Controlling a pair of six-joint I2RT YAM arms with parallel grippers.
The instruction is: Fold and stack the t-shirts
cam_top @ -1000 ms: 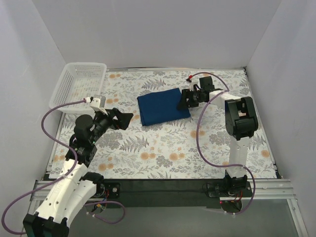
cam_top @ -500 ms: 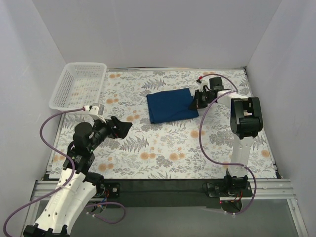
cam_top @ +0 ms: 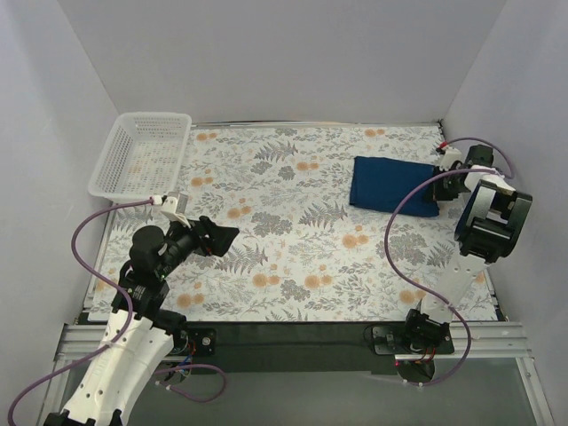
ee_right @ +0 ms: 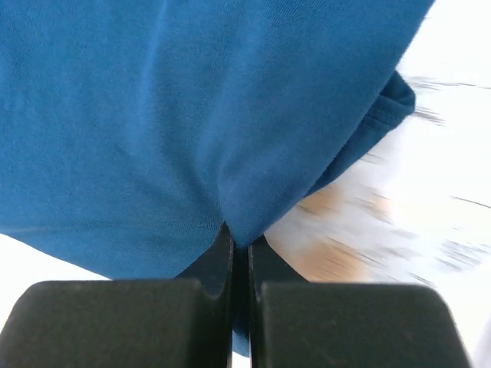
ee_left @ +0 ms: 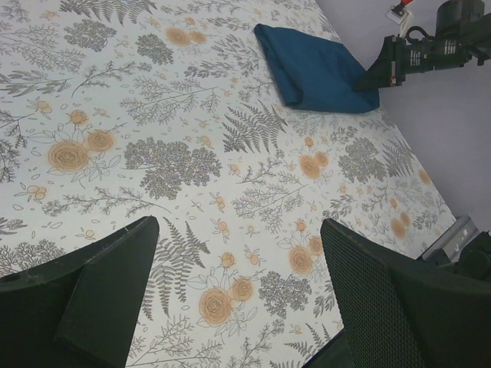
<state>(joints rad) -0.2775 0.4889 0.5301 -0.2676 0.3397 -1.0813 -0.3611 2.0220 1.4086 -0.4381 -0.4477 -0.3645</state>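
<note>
A folded dark blue t-shirt (cam_top: pixel 393 185) lies on the flowered table at the far right, also visible in the left wrist view (ee_left: pixel 314 67). My right gripper (cam_top: pixel 440 184) is at its right edge, shut on a pinch of the blue cloth (ee_right: pixel 192 115), which fills the right wrist view. My left gripper (cam_top: pixel 217 238) hovers over the left part of the table, far from the shirt. Its fingers (ee_left: pixel 100 295) stand open with nothing between them.
A white plastic basket (cam_top: pixel 142 153) sits at the back left corner. The right wall stands close behind the right gripper. The flowered cloth (cam_top: pixel 284 231) covers the table.
The right gripper has closed on the shirt's edge and dragged the folded shirt from the middle back of the table to the far right. The left arm has drawn back slightly.
</note>
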